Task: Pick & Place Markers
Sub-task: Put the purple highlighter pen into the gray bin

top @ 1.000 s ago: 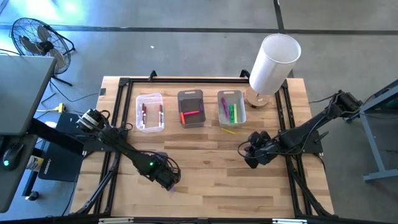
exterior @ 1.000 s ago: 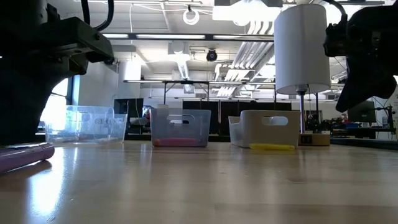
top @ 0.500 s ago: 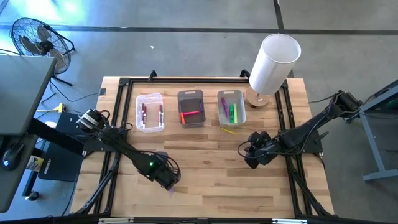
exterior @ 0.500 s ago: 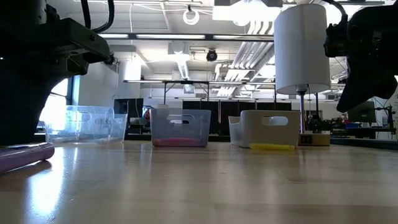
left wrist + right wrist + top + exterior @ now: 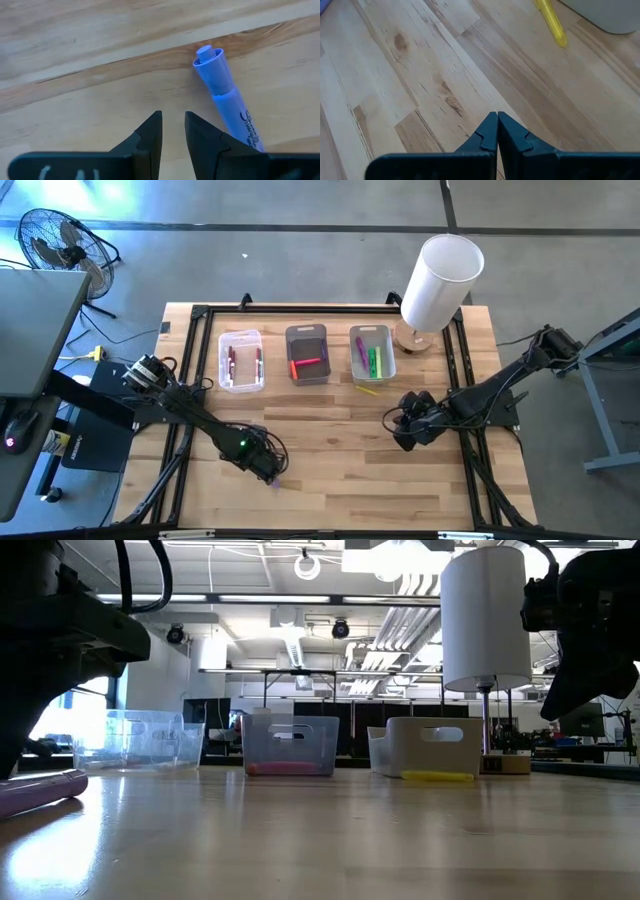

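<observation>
Left gripper point(image 5: 173, 131): low over the front-left part of the table point(image 5: 330, 480) — fingers a narrow gap apart, nothing between them.
Purple marker point(image 5: 227, 100): lies flat on the wood just beside the left gripper, not inside the gap; in the low view it shows at the picture's left edge point(image 5: 40, 790), under the arm.
Key relation: in the left wrist view the marker sits off to one side of the finger line, its capped end pointing away from the wrist and its barrel running back close by one finger. Its long axis is only slightly slanted against the fingers' direction — so the jaws are beside it, not across it.
Judgement for the next move: the left gripper probably needs a small sideways shift, and a wider gap, so the barrel comes between the fingers.
Nearer arm: the left one, clearly; the right gripper point(image 5: 403, 430) is well apart from this marker.
Right gripper state: fingers pressed together, empty, hanging above the right part of the table.
Yellow marker point(image 5: 368, 390): on the table just in front of the right bin point(image 5: 372, 352) — near the right gripper, ahead of it in the right wrist view point(image 5: 551, 21).
</observation>
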Controlling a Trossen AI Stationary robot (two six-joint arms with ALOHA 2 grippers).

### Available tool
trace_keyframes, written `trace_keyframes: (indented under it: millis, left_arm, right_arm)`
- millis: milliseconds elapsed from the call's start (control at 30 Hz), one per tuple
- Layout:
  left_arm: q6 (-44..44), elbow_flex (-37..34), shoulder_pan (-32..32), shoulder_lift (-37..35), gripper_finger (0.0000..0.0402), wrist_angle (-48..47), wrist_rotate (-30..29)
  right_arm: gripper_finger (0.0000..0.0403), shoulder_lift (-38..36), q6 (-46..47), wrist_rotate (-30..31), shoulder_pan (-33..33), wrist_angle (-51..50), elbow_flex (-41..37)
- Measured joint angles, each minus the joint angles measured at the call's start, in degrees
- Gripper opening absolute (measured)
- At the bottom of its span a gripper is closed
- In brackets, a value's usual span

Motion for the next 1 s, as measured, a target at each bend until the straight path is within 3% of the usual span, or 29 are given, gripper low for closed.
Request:
trace_keyframes:
  millis: [700,833,1000]
  left_arm:
    - [6.38,0.00,0.00,0.31,0.0082,-1.55,8.97]
    - [8.95,0.00,0.00,0.31,0.0104,-1.72,10.47]
    - [12.02,0.00,0.00,0.31,0.0161,-1.74,8.81]
  right_arm:
    - [0.0000,0.02,0.47,-0.20,0.00,2.62,0.00]
    - [0.0000,0.02,1.11,-0.37,0.00,2.64,0.02]
    - [0.0000,0.02,3.12,-0.42,0.00,2.60,0.02]
